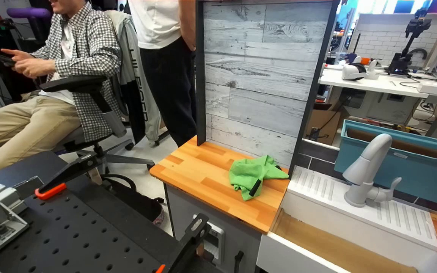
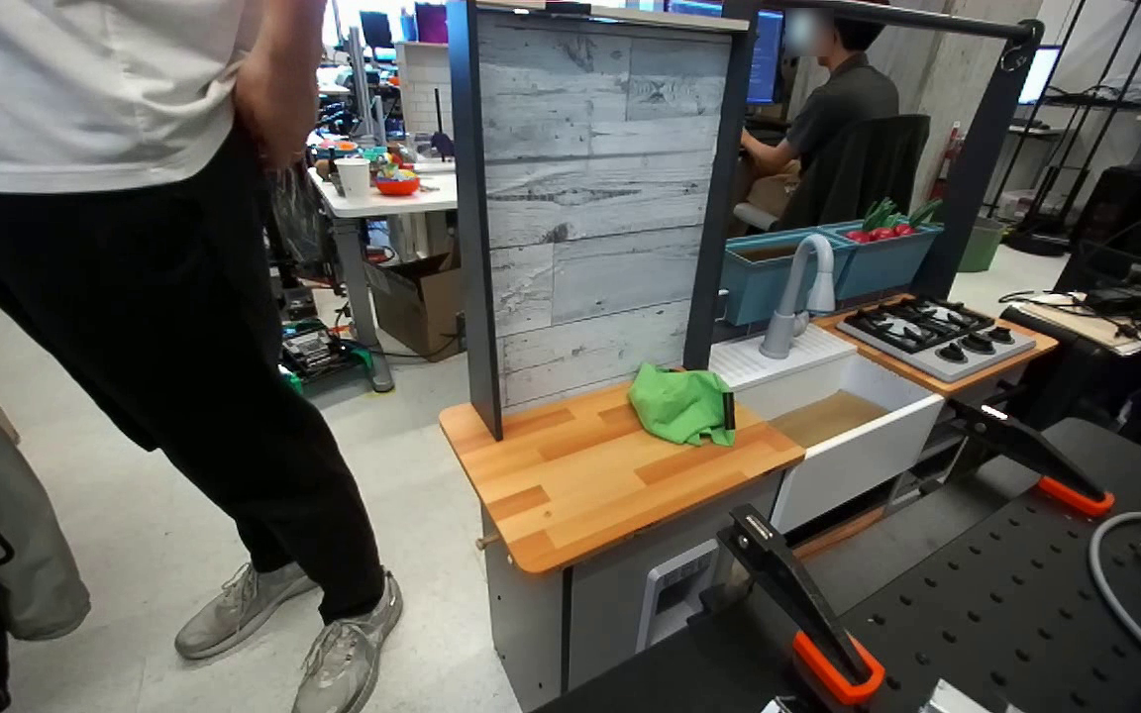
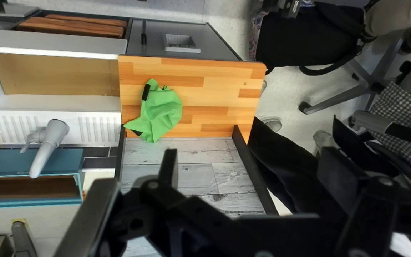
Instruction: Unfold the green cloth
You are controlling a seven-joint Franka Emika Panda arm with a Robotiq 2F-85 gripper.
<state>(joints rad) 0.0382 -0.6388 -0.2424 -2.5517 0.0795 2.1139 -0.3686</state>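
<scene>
The green cloth (image 1: 246,173) lies crumpled and folded over itself on the wooden countertop (image 1: 188,167), by the back panel and the sink side. It has black strips on its edges. It also shows in an exterior view (image 2: 674,408) and in the wrist view (image 3: 162,109), toward the upper middle. My gripper (image 3: 252,162) is open, with its two black fingers wide apart and nothing between them. It is apart from the cloth, which lies beyond the fingertips and to the left in the wrist view. The gripper shows in neither exterior view.
A grey wood-pattern panel (image 1: 260,76) with dark posts rises behind the countertop. A white sink (image 2: 858,446) with a grey faucet (image 1: 370,167) adjoins it, with a teal planter (image 1: 400,163) behind. A person (image 2: 164,297) stands beside the panel. Black clamps (image 2: 788,584) hold the dark perforated table.
</scene>
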